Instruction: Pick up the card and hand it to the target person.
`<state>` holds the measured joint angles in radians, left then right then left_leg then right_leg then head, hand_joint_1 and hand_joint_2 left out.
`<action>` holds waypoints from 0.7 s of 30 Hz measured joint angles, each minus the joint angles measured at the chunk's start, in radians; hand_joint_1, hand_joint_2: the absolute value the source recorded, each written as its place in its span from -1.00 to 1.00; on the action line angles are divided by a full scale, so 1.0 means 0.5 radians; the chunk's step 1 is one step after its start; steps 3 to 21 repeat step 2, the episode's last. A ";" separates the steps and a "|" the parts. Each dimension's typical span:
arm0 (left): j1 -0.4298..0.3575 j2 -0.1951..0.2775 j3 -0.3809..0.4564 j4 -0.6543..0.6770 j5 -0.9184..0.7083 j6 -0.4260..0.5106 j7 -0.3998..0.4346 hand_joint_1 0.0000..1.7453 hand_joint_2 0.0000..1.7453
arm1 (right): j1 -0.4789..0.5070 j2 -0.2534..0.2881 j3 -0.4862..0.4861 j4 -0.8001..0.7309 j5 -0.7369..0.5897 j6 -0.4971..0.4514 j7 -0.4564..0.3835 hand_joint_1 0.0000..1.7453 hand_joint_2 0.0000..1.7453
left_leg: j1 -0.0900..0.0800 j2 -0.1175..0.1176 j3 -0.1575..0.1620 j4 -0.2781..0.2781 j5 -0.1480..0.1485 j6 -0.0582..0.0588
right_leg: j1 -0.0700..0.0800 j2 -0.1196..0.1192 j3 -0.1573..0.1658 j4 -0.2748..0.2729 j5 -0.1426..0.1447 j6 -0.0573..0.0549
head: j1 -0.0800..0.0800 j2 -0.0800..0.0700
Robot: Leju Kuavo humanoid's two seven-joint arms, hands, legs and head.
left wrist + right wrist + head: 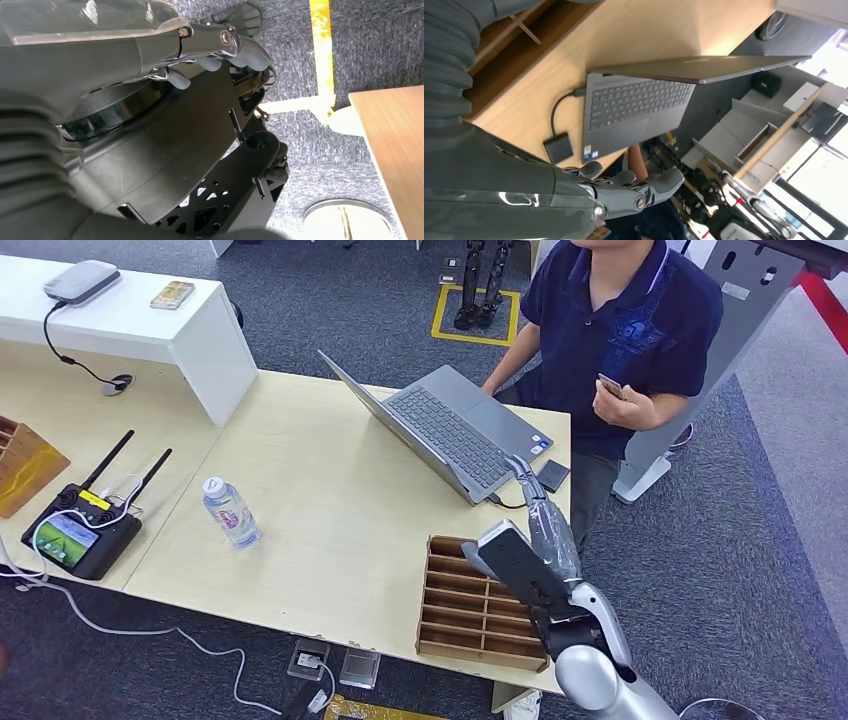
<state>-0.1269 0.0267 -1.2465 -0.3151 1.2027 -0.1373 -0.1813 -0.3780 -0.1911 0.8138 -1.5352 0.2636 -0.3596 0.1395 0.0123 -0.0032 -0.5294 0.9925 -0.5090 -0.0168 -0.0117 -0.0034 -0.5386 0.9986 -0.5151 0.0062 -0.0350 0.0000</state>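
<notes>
While our right hand (528,483) reaches past the laptop (450,430) with fingers (664,182) stretched out and holding nothing, the card (610,386) sits in the person's hand (628,400) beyond the desk (330,520). Our left hand (220,47) hangs over carpet, fingers stretched open. We can read no label anywhere.

You can't read any words or numbers here. The stickers on the laptop (538,444) and the bottle (231,512) label are too small to read.
</notes>
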 joint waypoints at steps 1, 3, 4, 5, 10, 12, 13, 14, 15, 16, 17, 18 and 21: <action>0.000 0.000 0.001 0.000 0.004 0.001 0.000 -1.00 -1.00 | 0.026 -0.010 -0.022 -0.027 -0.065 0.016 -0.008 -1.00 1.00 | 0.000 0.000 0.000 0.000 0.000 0.000 | 0.000 0.000 0.000 0.000 0.000 0.000 | 0.000 0.000; 0.000 0.000 0.001 0.000 0.005 0.001 0.000 -1.00 -1.00 | 0.040 -0.016 -0.033 -0.041 -0.100 0.024 -0.013 -1.00 1.00 | 0.000 0.000 0.000 0.000 0.000 0.000 | 0.000 0.000 0.000 0.000 0.000 0.000 | 0.000 0.000; 0.000 0.000 0.001 0.000 0.005 0.001 0.000 -1.00 -1.00 | 0.040 -0.016 -0.033 -0.041 -0.100 0.024 -0.013 -1.00 1.00 | 0.000 0.000 0.000 0.000 0.000 0.000 | 0.000 0.000 0.000 0.000 0.000 0.000 | 0.000 0.000; 0.000 0.000 0.001 0.000 0.005 0.001 0.000 -1.00 -1.00 | 0.040 -0.016 -0.033 -0.041 -0.100 0.024 -0.013 -1.00 1.00 | 0.000 0.000 0.000 0.000 0.000 0.000 | 0.000 0.000 0.000 0.000 0.000 0.000 | 0.000 0.000; 0.000 0.000 0.001 0.000 0.005 0.001 0.000 -1.00 -1.00 | 0.040 -0.016 -0.033 -0.041 -0.100 0.024 -0.013 -1.00 1.00 | 0.000 0.000 0.000 0.000 0.000 0.000 | 0.000 0.000 0.000 0.000 0.000 0.000 | 0.000 0.000; 0.000 0.000 0.001 0.000 0.005 0.001 0.000 -1.00 -1.00 | 0.040 -0.016 -0.033 -0.041 -0.100 0.024 -0.013 -1.00 1.00 | 0.000 0.000 0.000 0.000 0.000 0.000 | 0.000 0.000 0.000 0.000 0.000 0.000 | 0.000 0.000; 0.000 0.000 0.001 0.000 0.005 0.001 0.000 -1.00 -1.00 | 0.040 -0.016 -0.033 -0.041 -0.100 0.024 -0.013 -1.00 1.00 | 0.000 0.000 0.000 0.000 0.000 0.000 | 0.000 0.000 0.000 0.000 0.000 0.000 | 0.000 0.000; 0.000 0.000 0.001 0.000 0.005 0.001 0.000 -1.00 -1.00 | 0.040 -0.016 -0.033 -0.041 -0.100 0.024 -0.013 -1.00 1.00 | 0.000 0.000 0.000 0.000 0.000 0.000 | 0.000 0.000 0.000 0.000 0.000 0.000 | 0.000 0.000; 0.000 0.000 0.001 0.000 0.005 0.001 0.000 -1.00 -1.00 | 0.040 -0.016 -0.033 -0.041 -0.100 0.024 -0.013 -1.00 1.00 | 0.000 0.000 0.000 0.000 0.000 0.000 | 0.000 0.000 0.000 0.000 0.000 0.000 | 0.000 0.000; 0.000 0.000 0.001 0.000 0.005 0.001 0.000 -1.00 -1.00 | 0.040 -0.016 -0.033 -0.041 -0.100 0.024 -0.013 -1.00 1.00 | 0.000 0.000 0.000 0.000 0.000 0.000 | 0.000 0.000 0.000 0.000 0.000 0.000 | 0.000 0.000; 0.000 0.000 0.001 0.000 0.005 0.001 0.000 -1.00 -1.00 | 0.040 -0.016 -0.033 -0.041 -0.100 0.024 -0.013 -1.00 1.00 | 0.000 0.000 0.000 0.000 0.000 0.000 | 0.000 0.000 0.000 0.000 0.000 0.000 | 0.000 0.000; 0.000 0.000 0.001 0.000 0.005 0.001 0.000 -1.00 -1.00 | 0.040 -0.016 -0.033 -0.041 -0.100 0.024 -0.013 -1.00 1.00 | 0.000 0.000 0.000 0.000 0.000 0.000 | 0.000 0.000 0.000 0.000 0.000 0.000 | 0.000 0.000; 0.000 0.000 0.001 0.000 0.005 0.001 0.000 -1.00 -1.00 | 0.040 -0.016 -0.033 -0.041 -0.100 0.024 -0.013 -1.00 1.00 | 0.000 0.000 0.000 0.000 0.000 0.000 | 0.000 0.000 0.000 0.000 0.000 0.000 | 0.000 0.000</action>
